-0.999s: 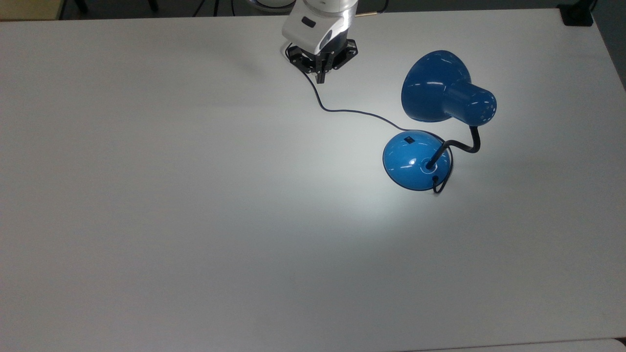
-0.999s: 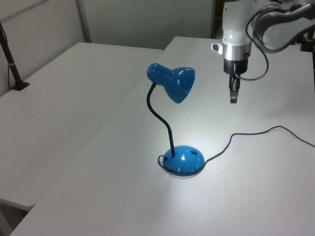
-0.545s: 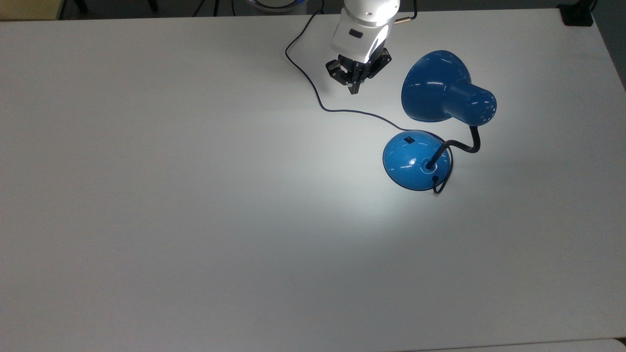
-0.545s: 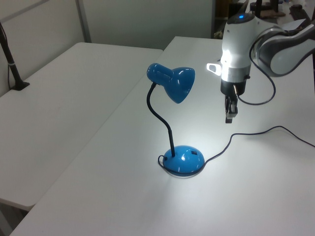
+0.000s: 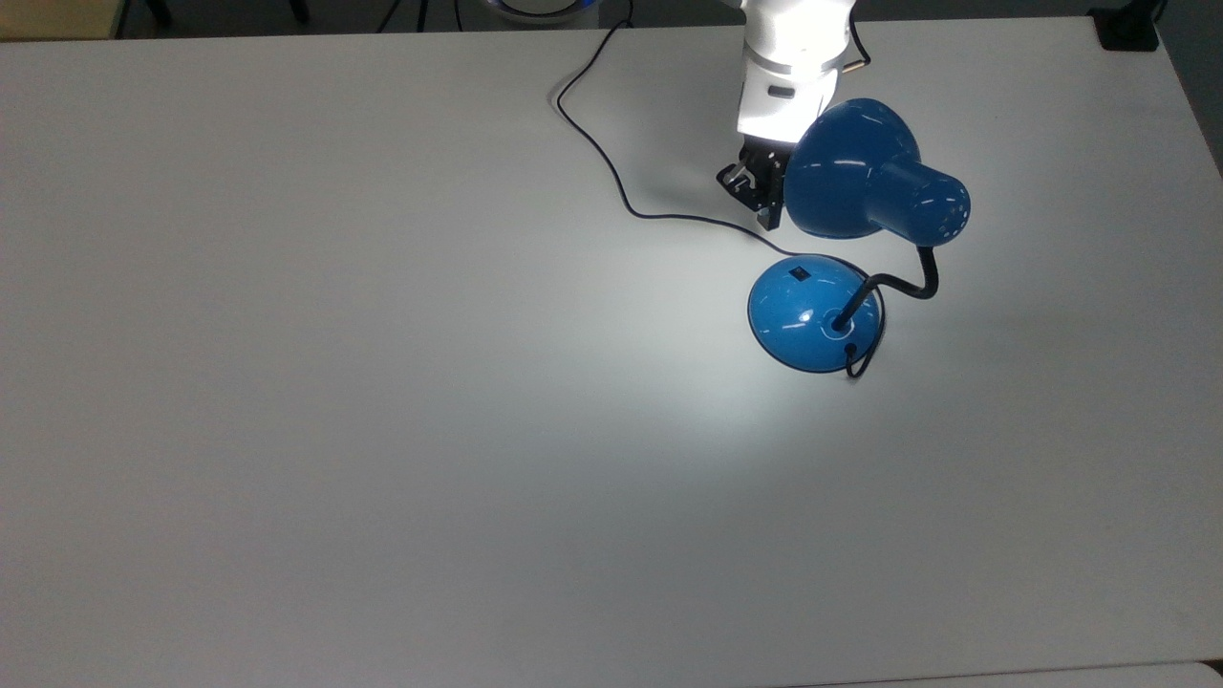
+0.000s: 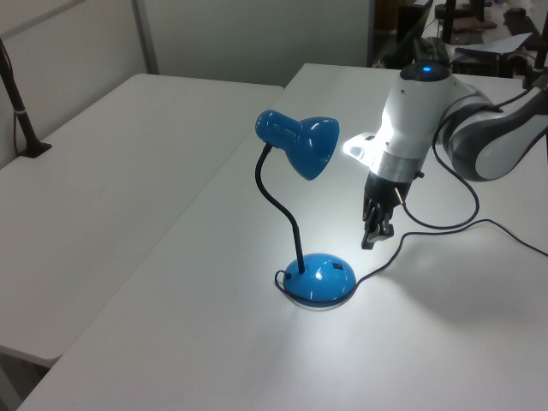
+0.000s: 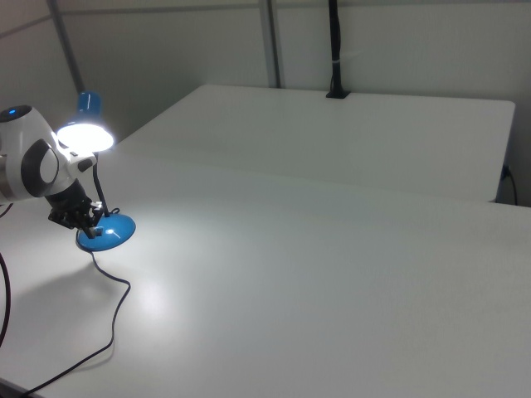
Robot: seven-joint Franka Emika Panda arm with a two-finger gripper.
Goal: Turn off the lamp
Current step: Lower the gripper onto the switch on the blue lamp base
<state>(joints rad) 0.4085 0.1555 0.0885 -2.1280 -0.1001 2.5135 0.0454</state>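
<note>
On the white table (image 5: 382, 382) the lit lamp (image 5: 812, 311) stands, the gripper (image 6: 372, 238) hanging just beside its base, fingers seemingly together, holding nothing.

The lit lamp (image 5: 865, 191) throws a bright pool on the dim table (image 5: 382, 430), glaring in the right view.

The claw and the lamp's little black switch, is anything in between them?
In the top view, just the thin black cord crosses between the claw and the switch.
</note>
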